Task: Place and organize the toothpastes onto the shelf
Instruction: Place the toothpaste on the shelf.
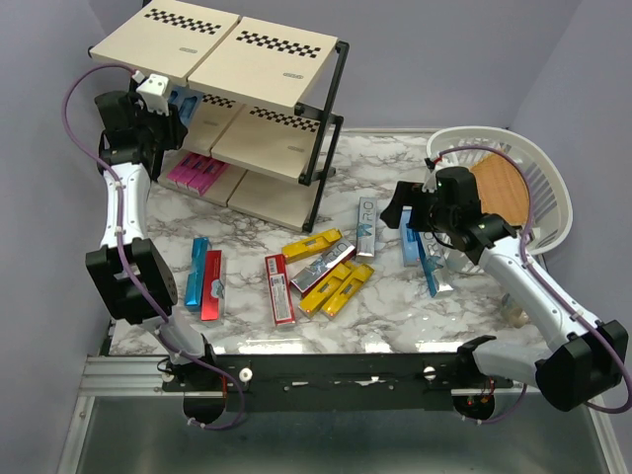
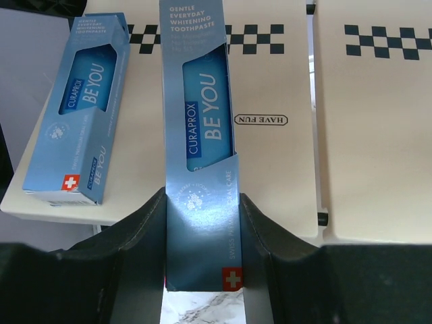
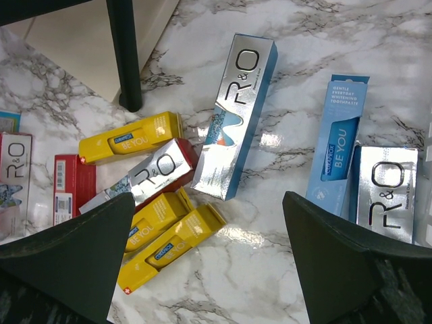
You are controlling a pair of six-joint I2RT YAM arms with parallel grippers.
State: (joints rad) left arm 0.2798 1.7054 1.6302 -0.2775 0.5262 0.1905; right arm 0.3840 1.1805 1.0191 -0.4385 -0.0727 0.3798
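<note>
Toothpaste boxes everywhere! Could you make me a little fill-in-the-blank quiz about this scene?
The left gripper is shut on a toothpaste box coloured light ____.
The right gripper hangs above the table with jaws ____.
On the lowest board of the shelf lie ____ boxes.
Missing words: blue; open; pink.

The marble surface (image 1: 395, 306) holds a shelf (image 1: 267, 59) at the back and a white basket (image 1: 555, 193) on the right. In the middle lie yellow boxes (image 1: 336, 288), red boxes (image 1: 279, 288), blue boxes (image 1: 197, 272) and silver boxes (image 1: 365, 227). Pink boxes (image 1: 193, 176) lie on the lowest shelf board.
</note>
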